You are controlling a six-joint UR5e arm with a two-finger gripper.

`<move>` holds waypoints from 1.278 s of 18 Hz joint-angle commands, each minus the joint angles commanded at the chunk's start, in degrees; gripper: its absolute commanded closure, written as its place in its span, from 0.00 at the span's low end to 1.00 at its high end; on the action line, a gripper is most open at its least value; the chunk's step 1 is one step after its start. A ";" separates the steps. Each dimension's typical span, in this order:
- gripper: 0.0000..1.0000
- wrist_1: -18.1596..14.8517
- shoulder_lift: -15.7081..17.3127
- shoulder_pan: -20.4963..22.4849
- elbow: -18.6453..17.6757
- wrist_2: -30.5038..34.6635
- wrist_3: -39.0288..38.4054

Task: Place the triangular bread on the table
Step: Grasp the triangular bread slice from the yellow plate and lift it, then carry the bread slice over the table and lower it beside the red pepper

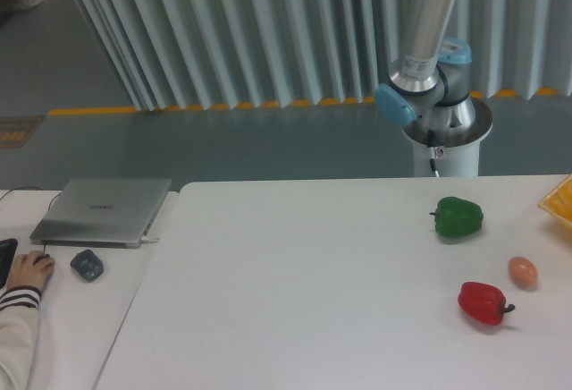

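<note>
Bread not in my view; whereabouts unknown. Claw out of frame, state unseen. Arm (pixel 420 46) upright behind worktop (pixel 295 274). I'd swing left, descend slow, clear of green pepper (pixel 459 217), egg (pixel 523 271).

Peppers (pixel 459 217) (and egg (pixel 523 271)) far right

One fixed camera looks down across the table (pixel 313 274) toward the arm's base (pixel 444 135) and curtain (pixel 268 32).
</note>
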 joint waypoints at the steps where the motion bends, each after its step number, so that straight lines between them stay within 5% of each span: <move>1: 0.52 -0.27 0.88 -0.26 -0.09 -1.33 -2.45; 11: 0.52 0.25 2.38 -12.73 0.00 -6.09 -28.03; 23: 0.52 0.17 -0.08 -27.94 -2.46 0.94 -40.17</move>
